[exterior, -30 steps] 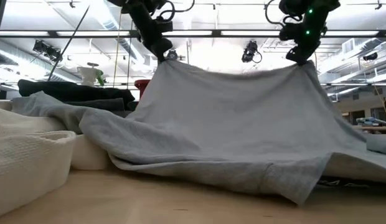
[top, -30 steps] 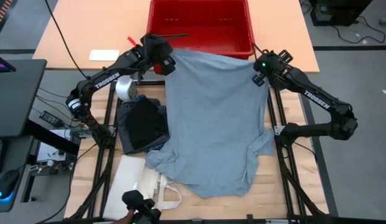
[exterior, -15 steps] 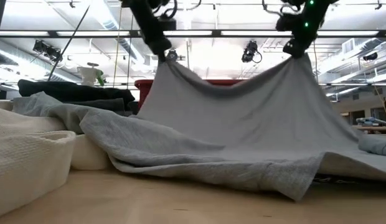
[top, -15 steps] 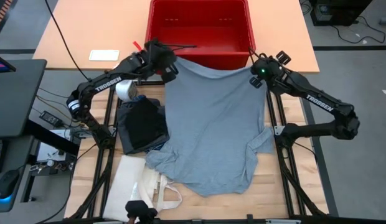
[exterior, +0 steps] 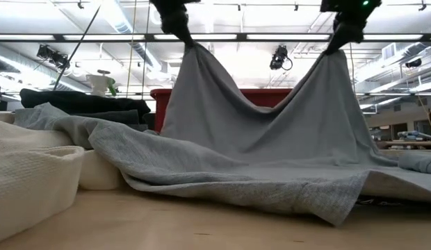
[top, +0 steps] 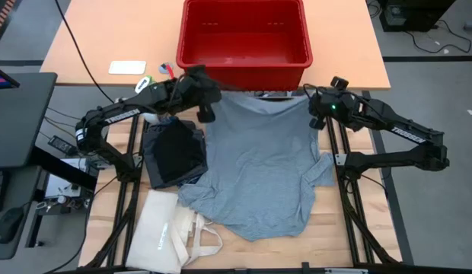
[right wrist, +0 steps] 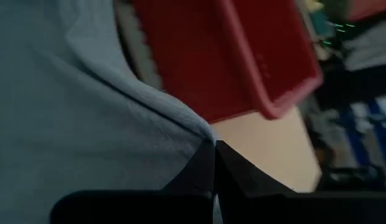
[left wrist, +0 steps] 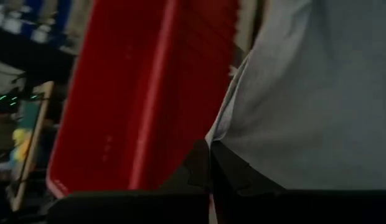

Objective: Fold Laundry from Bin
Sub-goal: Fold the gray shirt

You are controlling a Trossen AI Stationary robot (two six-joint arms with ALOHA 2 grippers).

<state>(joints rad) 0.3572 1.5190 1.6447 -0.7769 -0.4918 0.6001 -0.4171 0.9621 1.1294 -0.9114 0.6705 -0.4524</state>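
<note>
Left gripper [top: 205, 113] jaws closed tight, pinching one upper corner of the large light grey-blue soft cotton garment [top: 263, 164]; right gripper [top: 315, 116] jaws closed tight on the opposite upper corner. Both corners are held up just in front of the big rectangular red plastic bin [top: 245, 34], with the cloth sagging between them and its lower part spread on the wooden table [top: 335, 228]. Low view shows what the overhead cannot: the garment [exterior: 271, 139] hangs as a deep dip between the two raised corners, the bin's red rim [exterior: 264, 92] shows behind that dip; a dark pile of clothes [exterior: 83, 104], also in the high view, lies off to the side. High view shows the folded black garment stack [top: 173, 152] touching the grey piece's edge on the left arm's side, the cream canvas tote bag with long handles [top: 164, 232] at the near edge, and a small white card [top: 127, 67] on the tan board by the bin. Left wrist view shows the closed fingers [left wrist: 208, 171] on the cloth edge with the bin wall [left wrist: 149, 93] close by; right wrist view shows the same pinch [right wrist: 215, 165] beside the bin's corner [right wrist: 268, 68]. Readable writing: "TROSSEN" on both arms' forearm links; the tote's print is too small to read.
</note>
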